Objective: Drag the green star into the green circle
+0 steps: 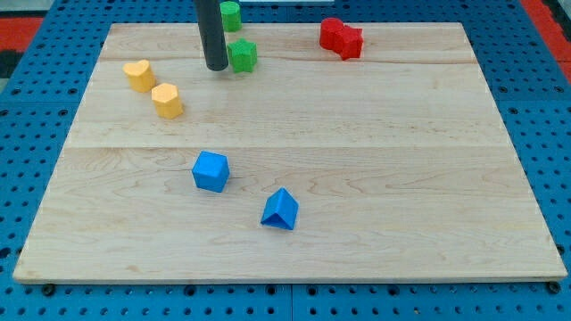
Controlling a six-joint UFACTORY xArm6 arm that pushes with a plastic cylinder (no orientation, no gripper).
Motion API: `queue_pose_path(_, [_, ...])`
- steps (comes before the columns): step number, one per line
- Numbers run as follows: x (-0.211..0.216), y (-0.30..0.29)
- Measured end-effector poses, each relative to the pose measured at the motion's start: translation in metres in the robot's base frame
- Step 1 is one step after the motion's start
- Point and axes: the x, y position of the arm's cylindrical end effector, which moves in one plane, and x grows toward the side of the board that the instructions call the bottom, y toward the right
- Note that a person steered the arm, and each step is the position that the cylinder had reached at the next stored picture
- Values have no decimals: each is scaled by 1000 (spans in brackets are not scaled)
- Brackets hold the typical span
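The tip [216, 67] stood just left of the green star [242, 55], no fingers fitted; next, nudge it up toward the green circle [230, 15].

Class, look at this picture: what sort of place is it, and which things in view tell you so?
Probably a robotics lab bench set up for pushing trials: a pale wooden board lies on a blue perforated base, small coloured blocks such as the green star are scattered on it, and my tip rests beside that star.
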Motion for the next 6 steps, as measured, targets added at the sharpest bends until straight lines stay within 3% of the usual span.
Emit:
queue_pose_path(2, [33,34])
queue_pose_path(3, [19,68])
queue_pose_path(6, [-27,25])
